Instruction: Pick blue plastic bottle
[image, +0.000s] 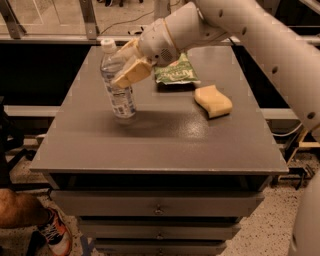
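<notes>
The blue plastic bottle (119, 85) is clear with a white cap and a printed label, and stands over the left part of the grey table (160, 145). It leans with its cap to the left. My gripper (126, 64) reaches in from the upper right and is shut on the bottle's upper body, one tan finger (131, 75) across its front. The bottle's base is at or just above the tabletop; I cannot tell whether it touches.
A green snack bag (175, 74) lies at the back of the table, just right of the gripper. A yellow sponge (213, 100) lies to the right. Drawers sit below the front edge. A person's leg and shoe (50, 230) are at lower left.
</notes>
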